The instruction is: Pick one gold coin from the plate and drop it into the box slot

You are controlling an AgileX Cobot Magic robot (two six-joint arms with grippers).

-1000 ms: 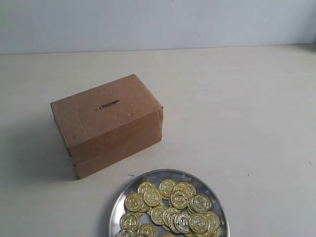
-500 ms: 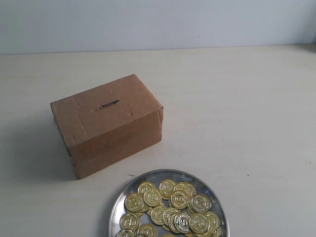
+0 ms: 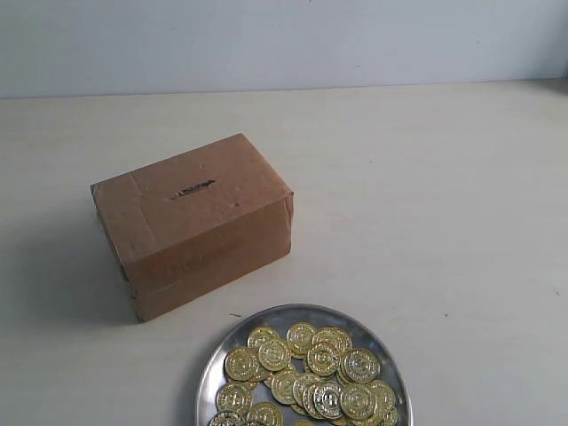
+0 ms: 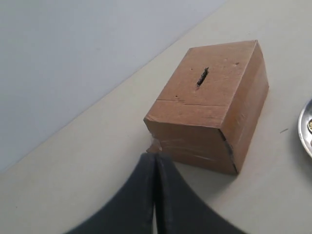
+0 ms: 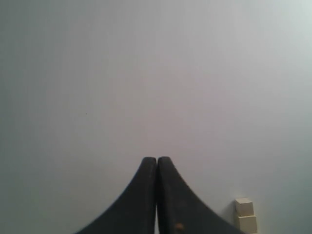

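On plate — heaped shiny gold coins; box slot dark, ragged.

We see soft, even, bright light. The box casts a faint shadow toward the left edge of the worktop. The coins and the plate glint mildly. Both wrist views look slightly soft.

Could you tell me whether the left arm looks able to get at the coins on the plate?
Probably yes: the coins lie uncovered on the plate, the box stands apart from it, though the left end effector is shut.
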